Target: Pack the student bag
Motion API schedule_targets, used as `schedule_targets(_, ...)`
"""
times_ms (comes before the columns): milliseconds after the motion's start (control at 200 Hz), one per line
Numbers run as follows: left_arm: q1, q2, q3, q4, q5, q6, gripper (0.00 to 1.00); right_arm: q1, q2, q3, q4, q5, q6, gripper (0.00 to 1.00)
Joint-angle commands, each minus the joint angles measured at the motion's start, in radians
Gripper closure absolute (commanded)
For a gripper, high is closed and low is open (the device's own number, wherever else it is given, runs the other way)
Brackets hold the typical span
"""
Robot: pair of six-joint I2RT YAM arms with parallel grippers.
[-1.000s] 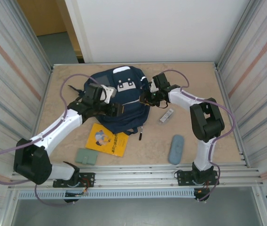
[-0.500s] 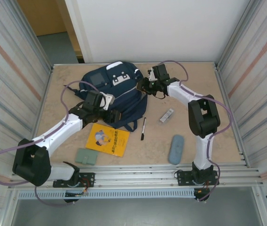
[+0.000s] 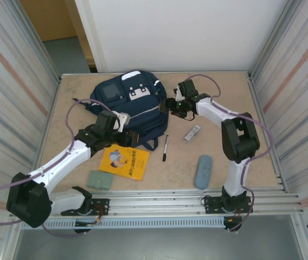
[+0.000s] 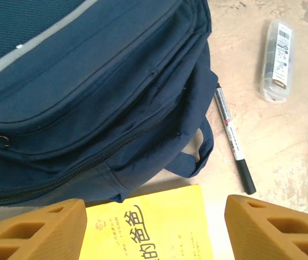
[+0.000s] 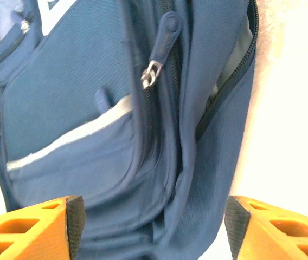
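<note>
Student bag (image 3: 135,111): one; beside it one pen (image 3: 166,147), one yellow booklet (image 3: 124,161).

navy student bag (image 3: 138,116) — pale stripe (image 5: 67,135), white patches (image 3: 139,93), yellow booklet (image 3: 124,161), green wallet (image 3: 100,179)

Table (image 3: 224,86) w/ student bag (image 3: 129,108), yellow book (image 3: 124,161), green wallet (image 3: 100,179), pen (image 3: 165,148), clear box (image 3: 192,132), pencil case (image 3: 203,171).

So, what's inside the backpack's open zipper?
The student bag gapes along its side zipper, showing pale grey lining. Deeper in, fabric folds cover everything, so contents cannot be told.
</note>
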Motion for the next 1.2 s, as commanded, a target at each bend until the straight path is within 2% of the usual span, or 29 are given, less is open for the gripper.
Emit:
schedule_targets(0,-0.004,0.002,0.049,-0.065,-0.096,-0.037,0.32,0.051,-0.132,-0.055,-0.095,0.051,-0.105,0.30)
schedule_targets(135,-0.001,-0.006,0.071,-0.197,-0.152,-0.212,0.32,0.182,-0.191,-0.126,-0.152,0.068,-0.189,0.28)
schedule_targets(396,0.002,-0.212,-0.085,-0.351,0.069,-0.501,0.34,0.371,-0.146,-0.187,-0.215,-0.019,-0.231,0.30)
schedule_targets(461,-0.001,-0.278,-0.130,-0.394,0.104,-0.541,0.35,0.403,-0.091,-0.154,-0.250,0.002,-0.270,0.34)
schedule_targets(536,-0.019,-0.356,-0.180,-0.412,0.093,-0.588,0.36,0.436,-0.035,-0.098,-0.286,0.048,-0.301,0.37)
schedule_targets(722,-0.025,-0.415,-0.266,-0.385,0.056,-0.614,0.36,0.467,0.074,-0.008,-0.243,0.104,-0.328,0.43)
schedule_targets(877,-0.025,-0.350,-0.267,-0.345,0.042,-0.596,0.36,0.476,0.129,0.010,-0.208,0.189,-0.333,0.44)
schedule_targets(1047,-0.026,-0.278,-0.275,-0.283,0.065,-0.587,0.36,0.486,0.138,-0.023,-0.204,0.222,-0.333,0.46)
schedule_targets(1158,-0.026,-0.252,-0.267,-0.274,0.065,-0.578,0.36,0.494,0.110,-0.071,-0.226,0.224,-0.328,0.59)
schedule_targets(1198,-0.026,-0.248,-0.266,-0.267,0.068,-0.578,0.36,0.501,0.092,-0.097,-0.237,0.237,-0.325,0.61)
